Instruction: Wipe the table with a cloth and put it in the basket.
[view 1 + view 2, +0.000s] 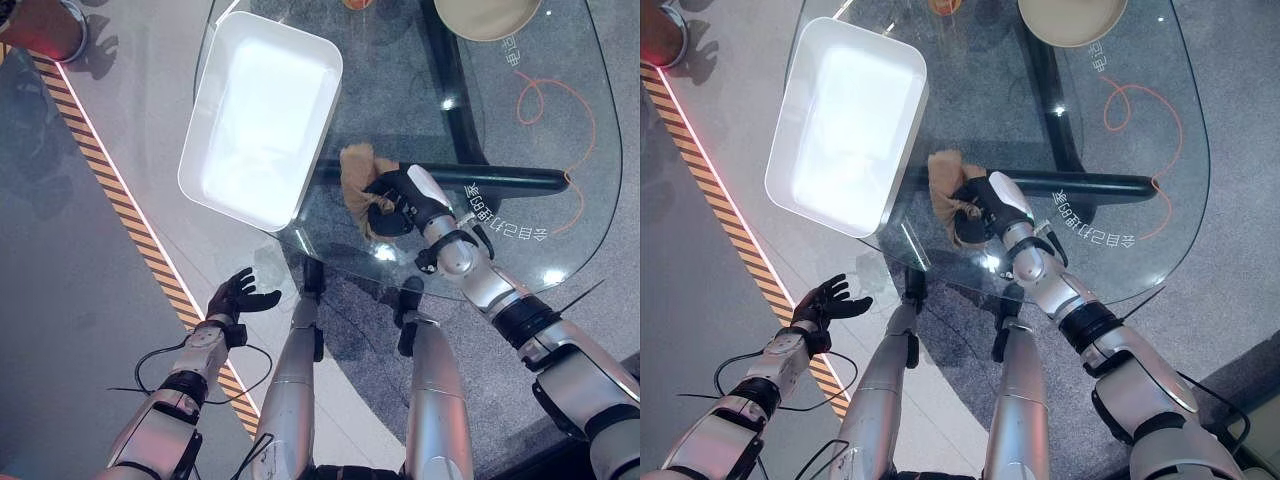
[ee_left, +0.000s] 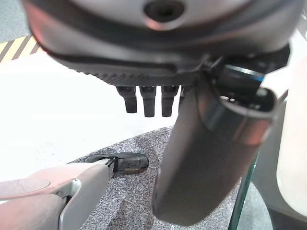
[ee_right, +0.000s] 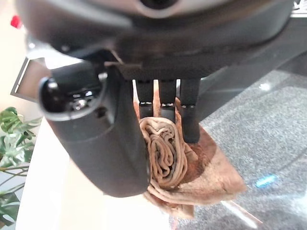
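A tan cloth (image 1: 362,175) lies bunched on the glass table (image 1: 520,160), just right of the white basket (image 1: 262,115). My right hand (image 1: 402,198) rests on the cloth with its fingers and thumb curled round the bunched folds (image 3: 165,155). The white basket (image 1: 845,120) stands at the table's near left corner and overhangs the edge. My left hand (image 1: 238,295) hangs off the table to the left, about level with the table top, with relaxed fingers (image 2: 146,99) and nothing in it.
A beige round bowl (image 1: 488,15) sits at the table's far edge. An orange printed line loops on the right of the glass. A yellow-and-black striped line (image 1: 130,215) runs along the floor at the left. A dark beam (image 1: 500,180) lies under the glass.
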